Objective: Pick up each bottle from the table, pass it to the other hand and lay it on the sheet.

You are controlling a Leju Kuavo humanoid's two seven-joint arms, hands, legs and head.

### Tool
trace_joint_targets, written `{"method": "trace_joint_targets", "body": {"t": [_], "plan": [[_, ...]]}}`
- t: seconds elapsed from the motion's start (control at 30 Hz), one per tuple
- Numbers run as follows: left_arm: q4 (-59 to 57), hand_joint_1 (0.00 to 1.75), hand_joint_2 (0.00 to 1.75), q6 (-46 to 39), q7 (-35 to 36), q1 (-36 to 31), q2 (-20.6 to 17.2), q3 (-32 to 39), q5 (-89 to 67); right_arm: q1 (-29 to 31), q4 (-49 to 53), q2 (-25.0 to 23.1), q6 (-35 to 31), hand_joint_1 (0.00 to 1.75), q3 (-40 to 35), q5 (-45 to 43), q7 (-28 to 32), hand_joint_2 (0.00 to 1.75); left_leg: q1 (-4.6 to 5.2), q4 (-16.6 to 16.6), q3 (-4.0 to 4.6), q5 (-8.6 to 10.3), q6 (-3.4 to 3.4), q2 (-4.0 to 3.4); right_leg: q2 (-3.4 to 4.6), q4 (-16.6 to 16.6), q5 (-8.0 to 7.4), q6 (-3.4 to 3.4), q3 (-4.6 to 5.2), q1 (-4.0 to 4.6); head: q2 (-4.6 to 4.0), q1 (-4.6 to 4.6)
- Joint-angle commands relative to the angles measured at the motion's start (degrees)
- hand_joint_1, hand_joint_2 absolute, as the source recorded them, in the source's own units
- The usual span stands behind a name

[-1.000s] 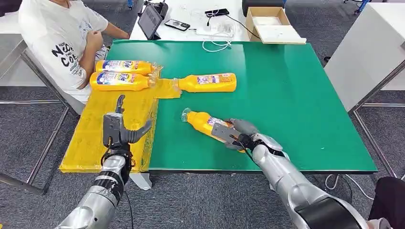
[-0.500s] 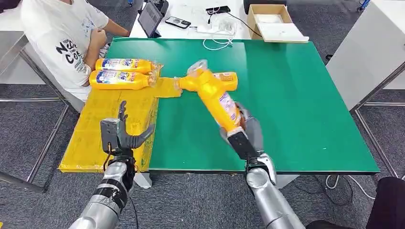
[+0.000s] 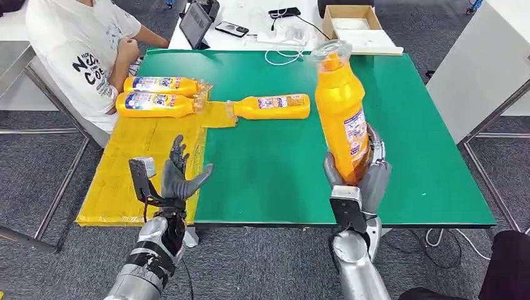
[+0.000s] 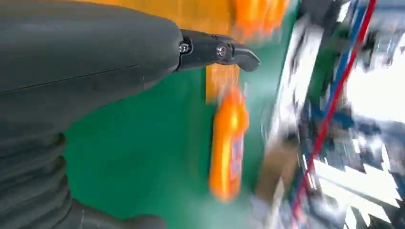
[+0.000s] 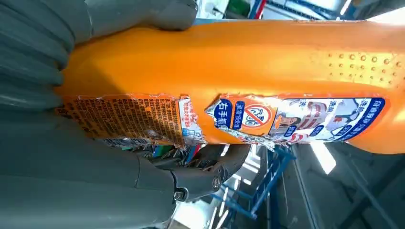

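An orange bottle (image 3: pixel 341 112) is held upright above the near right part of the green table (image 3: pixel 406 144) by the right hand (image 3: pixel 357 178), whose fingers are wrapped round the bottle's lower body; its clear cap is at the top, and a torn label is seen on its side in the right wrist view (image 5: pixel 248 117). The left hand (image 3: pixel 177 177) is raised over the near left corner of the table with its fingers spread and nothing in it (the palm is turned towards the held bottle). A yellow sheet (image 3: pixel 134 169) is spread along the table's left edge, overhanging it. Two bottles (image 3: pixel 159 95) are laid side by side on the far part of the sheet, near the far left corner, touching each other. A fourth bottle (image 3: pixel 270 107) is lying on its side on the green surface towards the far edge, with its cap end resting on a tab of the sheet; it is seen blurred in the left wrist view (image 4: pixel 228 143). A seated person in a white shirt (image 3: pixel 75 50) is found just beyond the far left corner. A cardboard box (image 3: pixel 356 25) and a tablet (image 3: pixel 197 24) are set on a white table behind the far edge.
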State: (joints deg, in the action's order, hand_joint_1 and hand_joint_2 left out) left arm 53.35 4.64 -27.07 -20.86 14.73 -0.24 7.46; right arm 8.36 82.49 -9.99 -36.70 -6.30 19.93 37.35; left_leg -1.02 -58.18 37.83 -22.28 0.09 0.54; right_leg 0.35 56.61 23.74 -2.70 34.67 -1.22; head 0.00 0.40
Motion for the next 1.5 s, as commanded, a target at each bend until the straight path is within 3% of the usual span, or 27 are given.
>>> {"method": "trace_joint_targets", "body": {"t": [0.03, 0.23, 0.57, 0.67, 0.77, 0.93, 1.3, 1.43, 1.47, 1.5], "plan": [[6.2, 0.00, 1.75, 16.5, 5.4, 4.7, -3.2, -7.4, 13.1, -0.7, -5.0, -0.3, 4.7, 1.75, -0.3, 0.5, 2.0, 1.75, 0.00, 0.0, -0.33, -0.14, 0.03, -0.15, 0.08, -0.1, 0.08, 0.14, -0.31, 0.04, 0.00, 0.02], [9.8, 0.00, 1.75, 25.7, 6.8, 7.5, -5.0, -11.7, 18.6, -1.8, -11.1, -1.4, 5.4, 1.75, -7.1, 6.4, 2.6, 1.75, -0.05, 0.1, -0.33, -0.15, 0.00, -0.23, 0.17, -0.1, 0.07, 0.16, -0.31, 0.09, 0.00, 0.00], [7.4, 0.00, 1.75, 27.4, 7.7, 5.3, -5.4, -14.6, 20.8, 2.5, -28.5, -3.5, 1.4, 1.75, -15.3, 8.9, 2.6, 1.75, -0.06, 0.1, -0.18, -0.08, 0.02, -0.18, 0.13, -0.1, 0.03, 0.13, -0.16, 0.08, 0.00, 0.00], [5.3, 0.00, 1.75, 27.5, 8.1, 4.0, -5.6, -16.0, 20.4, 4.8, -34.9, -4.3, -2.5, 1.75, -18.8, 16.5, 1.9, 1.75, -0.06, 0.1, -0.14, -0.06, 0.01, -0.16, 0.10, -0.1, 0.03, 0.13, -0.13, 0.07, 0.00, 0.00], [5.3, 0.00, 1.75, 27.5, 8.1, 4.0, -5.6, -16.0, 20.4, 4.8, -34.9, -4.3, -2.5, 1.75, -18.8, 16.5, 1.9, 1.75, -0.05, 0.1, -0.20, -0.08, 0.01, -0.14, 0.09, -0.1, 0.06, 0.16, -0.19, 0.07, 0.00, 0.00], [1.7, 0.00, 1.75, 28.7, 7.8, 1.5, -5.4, -17.4, 20.6, 7.4, -44.6, -6.6, -0.9, 1.75, -24.2, 21.1, -0.6, 1.75, -0.06, 0.1, -0.28, -0.09, 0.01, -0.07, 0.00, -0.1, 0.10, 0.18, -0.28, 0.09, 0.00, 0.00], [0.6, 0.00, 1.75, 26.7, 7.0, 0.2, -5.4, -18.6, 18.2, 9.0, -49.8, -7.6, -2.2, 1.75, -26.1, 21.9, -1.3, 1.75, -0.09, 0.0, -0.22, -0.10, 0.03, 0.02, -0.16, 0.0, 0.15, 0.18, -0.20, 0.10, 0.00, 0.00], [1.4, 0.02, 1.75, 21.6, 4.5, -0.1, -4.8, -18.9, 12.4, 8.9, -49.2, -7.4, -2.6, 1.75, -25.7, 20.1, -1.7, 1.75, -0.09, 0.0, -0.06, -0.03, 0.00, 0.09, -0.22, 0.0, 0.12, 0.15, -0.04, 0.09, 0.00, 0.00], [1.7, 1.27, 1.75, 20.8, 4.4, 0.0, -4.5, -18.4, 12.1, 8.8, -49.0, -7.2, -2.7, 1.75, -25.6, 19.9, -2.0, 1.75, -0.07, 0.0, -0.15, -0.06, 0.01, 0.10, -0.25, 0.0, 0.16, 0.18, -0.12, 0.08, 0.00, 0.00], [2.0, 1.75, 1.75, 20.4, 4.4, 0.1, -4.4, -18.2, 11.8, 8.8, -48.9, -7.1, -2.8, 1.75, -25.4, 19.7, -2.1, 1.75, -0.08, 0.0, -0.08, -0.04, 0.01, 0.09, -0.23, 0.0, 0.13, 0.16, -0.05, 0.09, 0.00, 0.00]]}}
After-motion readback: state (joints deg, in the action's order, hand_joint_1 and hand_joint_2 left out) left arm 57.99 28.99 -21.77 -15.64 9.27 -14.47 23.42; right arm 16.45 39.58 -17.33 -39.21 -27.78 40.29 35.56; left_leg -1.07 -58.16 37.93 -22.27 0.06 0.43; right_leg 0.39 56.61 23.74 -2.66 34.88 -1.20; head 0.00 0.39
